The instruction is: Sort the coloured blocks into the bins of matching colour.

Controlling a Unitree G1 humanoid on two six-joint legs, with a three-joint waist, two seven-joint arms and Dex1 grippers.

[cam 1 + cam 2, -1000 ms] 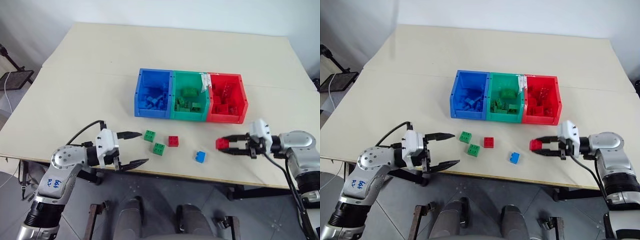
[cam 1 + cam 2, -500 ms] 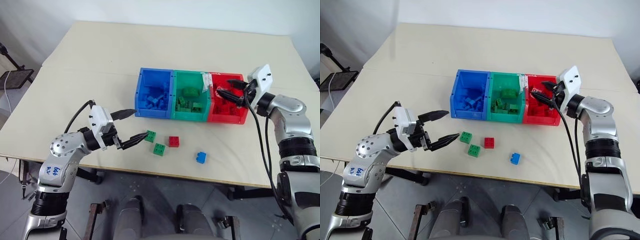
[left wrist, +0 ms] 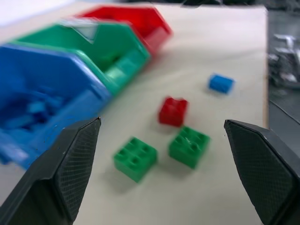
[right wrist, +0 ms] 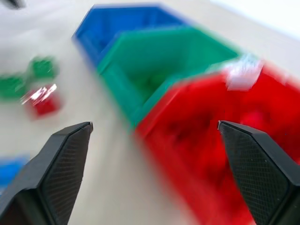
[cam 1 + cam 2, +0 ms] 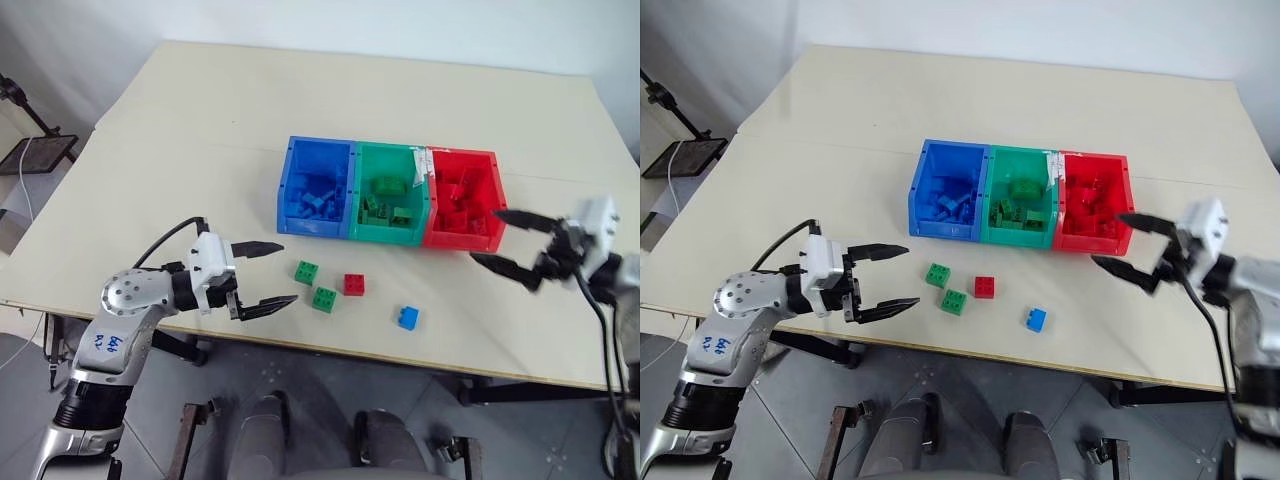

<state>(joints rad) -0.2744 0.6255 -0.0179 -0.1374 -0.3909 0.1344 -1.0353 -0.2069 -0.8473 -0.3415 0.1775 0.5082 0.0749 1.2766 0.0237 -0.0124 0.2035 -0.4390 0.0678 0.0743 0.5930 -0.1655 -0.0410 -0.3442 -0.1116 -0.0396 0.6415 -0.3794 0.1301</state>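
Note:
Three joined bins stand mid-table: blue bin (image 5: 310,223), green bin (image 5: 385,231) and red bin (image 5: 456,239), each holding several bricks. Loose on the table in front of them lie two green blocks (image 5: 306,271) (image 5: 324,298), a red block (image 5: 354,284) and a blue block (image 5: 406,318). My left gripper (image 5: 284,273) is open, just left of the green blocks, with nothing between its fingers (image 3: 65,173). My right gripper (image 5: 486,236) is open and empty, just right of the red bin's front corner.
The table's near edge (image 5: 330,352) runs just below the loose blocks. A black stand (image 5: 30,120) is on the floor off the table's left side. Bare tabletop (image 5: 360,95) stretches behind the bins.
The right gripper carried its red block from the table up over the red bin, opened, and drew back to the right, empty. The left gripper stays open near the green blocks.

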